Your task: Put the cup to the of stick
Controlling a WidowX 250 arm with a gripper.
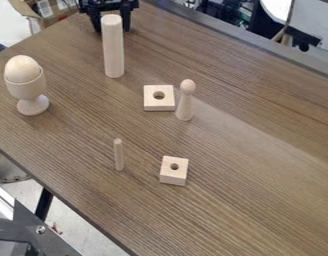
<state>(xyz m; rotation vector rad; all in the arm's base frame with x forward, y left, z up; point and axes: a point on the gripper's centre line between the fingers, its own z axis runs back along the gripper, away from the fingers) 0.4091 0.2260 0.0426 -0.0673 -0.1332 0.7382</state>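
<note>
My hand (112, 29) is wide open & empty behind thick dowel (113, 52); egg cup (28, 90) upright, prob. b/c it's carrying wooden egg (22, 68).

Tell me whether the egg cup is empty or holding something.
Full: the egg cup stands upright with a wooden egg in it.

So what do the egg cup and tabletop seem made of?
The egg cup looks like smooth, matte, unpainted wood, going by its pale tan colour. The tabletop has streaky brown grain and a faint sheen: real wood or perhaps laminate.
</note>
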